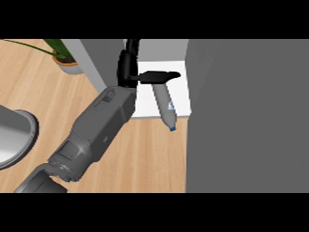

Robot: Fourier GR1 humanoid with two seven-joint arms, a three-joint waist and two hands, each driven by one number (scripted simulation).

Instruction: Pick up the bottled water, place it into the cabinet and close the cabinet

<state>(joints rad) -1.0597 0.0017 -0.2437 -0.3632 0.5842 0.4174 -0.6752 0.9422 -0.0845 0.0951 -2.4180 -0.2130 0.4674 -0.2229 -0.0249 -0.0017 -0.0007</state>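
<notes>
The bottled water (pixel 164 103) is a slim grey bottle with a blue cap. It lies tilted on the cabinet's white shelf (pixel 147 106), and its cap end pokes past the shelf's front edge. My left hand (pixel 128 68) reaches into the cabinet just left of the bottle. Its fingers stretch straight towards the back and its thumb (pixel 158 76) juts right over the bottle's far end. The hand is open, not curled round the bottle. The cabinet's grey door (pixel 253 118) stands open and fills the right side. My right hand does not show.
A grey cabinet wall (pixel 100 59) stands left of the shelf. A potted plant (pixel 64 58) sits at the back left of the wooden counter (pixel 153 158). A large round grey vessel (pixel 3 136) lies at the left edge.
</notes>
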